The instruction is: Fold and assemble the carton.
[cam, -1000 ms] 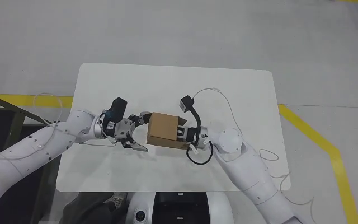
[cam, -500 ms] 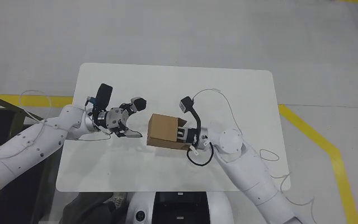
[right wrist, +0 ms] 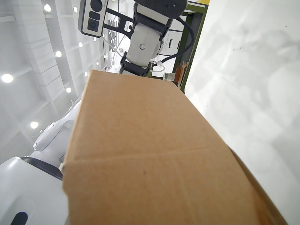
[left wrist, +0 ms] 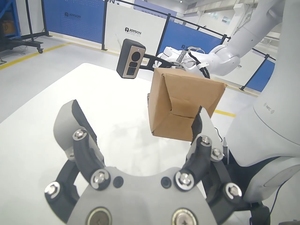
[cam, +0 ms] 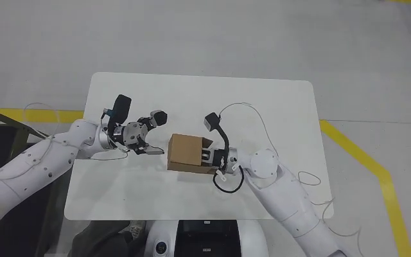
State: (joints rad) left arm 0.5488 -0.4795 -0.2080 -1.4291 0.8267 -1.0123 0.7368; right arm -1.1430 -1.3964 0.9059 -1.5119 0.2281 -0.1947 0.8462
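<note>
At table [cam: 257,103] centre, carton [cam: 186,151] — folded end facing left gripper [cam: 158,135], fingers [left wrist: 70,118] spread

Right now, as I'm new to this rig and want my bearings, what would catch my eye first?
A brown carton stands out near the middle of the white table, at the end of the right arm. The left gripper is beside it with its jaws wide open, apart from the carton and facing its folded-in end flaps.
</note>
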